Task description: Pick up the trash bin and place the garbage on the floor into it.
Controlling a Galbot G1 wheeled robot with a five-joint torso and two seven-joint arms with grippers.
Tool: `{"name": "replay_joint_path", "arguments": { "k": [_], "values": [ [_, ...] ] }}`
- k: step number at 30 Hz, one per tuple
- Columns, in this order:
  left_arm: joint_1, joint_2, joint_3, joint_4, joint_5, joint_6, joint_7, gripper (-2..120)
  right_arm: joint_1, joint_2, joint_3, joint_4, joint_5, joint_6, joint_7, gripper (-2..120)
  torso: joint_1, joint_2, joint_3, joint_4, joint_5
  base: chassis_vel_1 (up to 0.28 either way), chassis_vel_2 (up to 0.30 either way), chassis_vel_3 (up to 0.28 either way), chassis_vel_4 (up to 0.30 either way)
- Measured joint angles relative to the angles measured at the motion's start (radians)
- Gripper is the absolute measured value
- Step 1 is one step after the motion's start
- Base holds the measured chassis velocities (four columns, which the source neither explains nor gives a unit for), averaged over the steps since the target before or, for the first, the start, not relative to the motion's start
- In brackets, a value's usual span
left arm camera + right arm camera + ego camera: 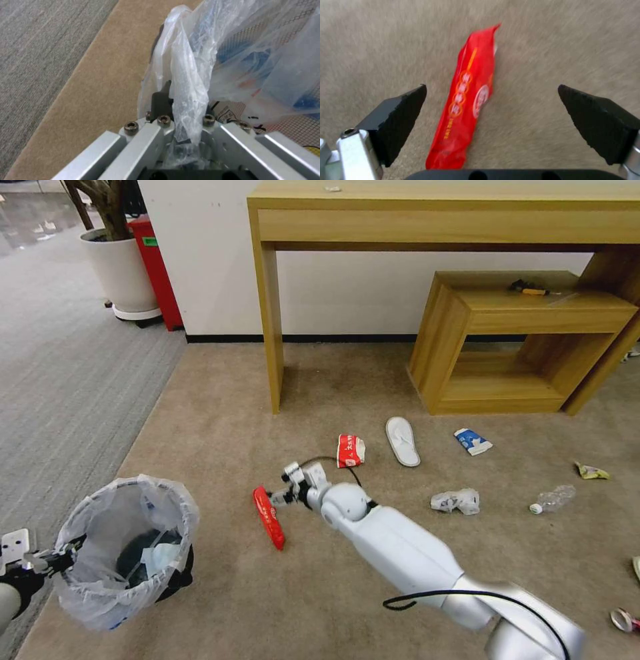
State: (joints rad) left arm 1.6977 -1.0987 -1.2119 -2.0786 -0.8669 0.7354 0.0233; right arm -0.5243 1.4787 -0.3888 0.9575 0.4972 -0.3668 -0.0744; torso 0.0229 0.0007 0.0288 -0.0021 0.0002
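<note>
The trash bin (127,550), black with a crinkly white bag, hangs at the lower left, held at its rim by my left gripper (50,561). In the left wrist view the gripper (181,107) is shut on the bag and rim (190,75). My right gripper (277,497) hovers open just above a long red wrapper (269,517) on the beige floor (220,433). The right wrist view shows the red wrapper (466,100) lying between the two black fingertips (400,115), which stand wide apart. More garbage lies around: a red-white cup (350,450), a white slipper (403,441), a blue-white carton (473,441).
Crumpled paper (456,501), a clear bottle (553,499) and a yellow wrapper (591,471) lie to the right. A wooden desk (440,213) and low shelf (520,340) stand at the back wall. Grey carpet (60,380) and a plant pot (123,273) are on the left.
</note>
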Motion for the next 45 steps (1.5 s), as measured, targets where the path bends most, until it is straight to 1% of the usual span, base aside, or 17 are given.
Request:
{"name": "replay_joint_path", "arguments": {
  "k": [1, 2, 5, 6, 8, 9, 10, 13, 14, 17, 22, 25, 29, 35, 37, 40, 45],
  "values": [
    [0.004, -0.002, 0.001, -0.008, 0.001, 0.0, -0.001, 0, 0.0, 0.022, 0.005, -0.035, -0.008, 0.012, -0.013, 100, 0.0, 0.0, 0.0, 0.0, 0.0, 0.0, 0.0, 0.0, 0.0],
    [0.004, -0.002, 0.001, -0.008, 0.001, 0.0, -0.001, 0, 0.0, 0.022, 0.005, -0.035, -0.008, 0.012, -0.013, 100, 0.0, 0.0, 0.0, 0.0, 0.0, 0.0, 0.0, 0.0, 0.0],
    [0.015, -0.007, 0.004, -0.032, 0.003, 0.0, -0.003, 0, 0.008, 0.099, 0.012, -0.159, -0.027, 0.044, -0.066, 100, 0.0, 0.0, 0.0, 0.0003, 0.0, 0.0, 0.0, 0.0, 0.0],
    [0.015, -0.007, 0.004, -0.032, 0.003, 0.0, -0.003, 0, 0.008, 0.099, 0.012, -0.159, -0.027, 0.044, -0.066, 100, 0.0, 0.0, 0.0, 0.0003, 0.0, 0.0, 0.0, 0.0, 0.0],
    [0.02, -0.009, 0.005, -0.046, 0.003, 0.0, -0.004, 0, 0.013, 0.131, 0.012, -0.231, -0.056, 0.065, -0.086, 100, 0.0, 0.0, 0.0, 0.0005, 0.0003, 0.0, 0.0, 0.0, 0.0],
    [0.022, -0.009, 0.005, -0.05, 0.004, 0.0, -0.006, 0, 0.013, 0.134, 0.011, -0.261, -0.068, 0.072, -0.088, 100, 0.0, 0.0, 0.0, 0.0003, 0.0001, 0.0, 0.0, 0.0, 0.0],
    [0.022, -0.009, 0.005, -0.05, 0.004, 0.0, -0.006, 0, 0.013, 0.134, 0.011, -0.261, -0.068, 0.072, -0.088, 100, 0.0, 0.0, 0.0, 0.0003, 0.0001, 0.0, 0.0, 0.0, 0.0],
    [0.025, -0.009, 0.008, -0.059, 0.005, 0.0, -0.01, 0, 0.01, 0.135, 0.032, -0.333, -0.149, 0.111, -0.099, 100, 0.0, 0.0, 0.0, 0.0001, 0.0, 0.0, 0.0, 0.0, 0.0],
    [0.025, -0.009, 0.008, -0.059, 0.005, 0.0, -0.01, 0, 0.01, 0.135, 0.032, -0.333, -0.149, 0.111, -0.099, 100, 0.0, 0.0, 0.0, 0.0001, 0.0, 0.0, 0.0, 0.0, 0.0],
    [0.03, -0.012, 0.014, -0.07, 0.008, 0.0, -0.013, 0, 0.009, 0.134, 0.068, -0.411, -0.219, 0.164, -0.118, 100, 0.0, 0.0, 0.0, 0.0001, 0.0002, 0.0, 0.0, 0.0, 0.0],
    [0.031, -0.012, 0.016, -0.077, 0.008, 0.0, -0.014, 0, 0.009, 0.133, 0.075, -0.434, -0.224, 0.202, -0.155, 100, 0.0, 0.0, 0.0, -0.0001, 0.0001, 0.0, 0.0, 0.0, 0.0],
    [0.029, -0.009, 0.016, -0.078, 0.008, 0.0, -0.014, 0, 0.004, 0.132, 0.072, -0.418, -0.216, 0.211, -0.184, 100, 0.0, 0.0, 0.0, -0.0001, -0.0002, 0.0, 0.0, 0.0, 0.0],
    [0.023, -0.005, 0.017, -0.083, 0.007, 0.0, -0.016, 0, 0.004, 0.13, 0.059, -0.4, -0.172, 0.243, -0.232, 100, 0.0, 0.0, 0.0, 0.0001, 0.0, 0.0, 0.0, 0.0, 0.0],
    [0.021, -0.005, 0.024, -0.087, 0.008, 0.0, -0.016, 0, -0.003, 0.131, 0.033, -0.329, -0.14, 0.234, -0.24, 100, 0.0, 0.0, 0.0, 0.0003, 0.0001, 0.0, 0.0, 0.0, 0.0],
    [0.021, -0.005, 0.024, -0.087, 0.008, 0.0, -0.016, 0, -0.003, 0.131, 0.031, -0.327, -0.139, 0.23, -0.24, 100, 0.0, 0.0, 0.0, 0.0003, 0.0001, 0.0, 0.0, 0.0, 0.0],
    [0.021, -0.005, 0.024, -0.087, 0.008, 0.0, -0.015, 0, 0.004, 0.13, 0.034, -0.368, -0.141, 0.228, -0.237, 100, 0.0, 0.0, 0.0, 0.0002, 0.0001, 0.0, 0.0, 0.0, 0.0],
    [0.024, -0.005, 0.024, -0.092, 0.009, 0.0, -0.015, 0, 0.007, 0.13, 0.037, -0.394, -0.138, 0.227, -0.241, 100, 0.0, 0.0, 0.0, 0.0001, 0.0, 0.0, 0.0, 0.0, 0.0]
  ]
}}
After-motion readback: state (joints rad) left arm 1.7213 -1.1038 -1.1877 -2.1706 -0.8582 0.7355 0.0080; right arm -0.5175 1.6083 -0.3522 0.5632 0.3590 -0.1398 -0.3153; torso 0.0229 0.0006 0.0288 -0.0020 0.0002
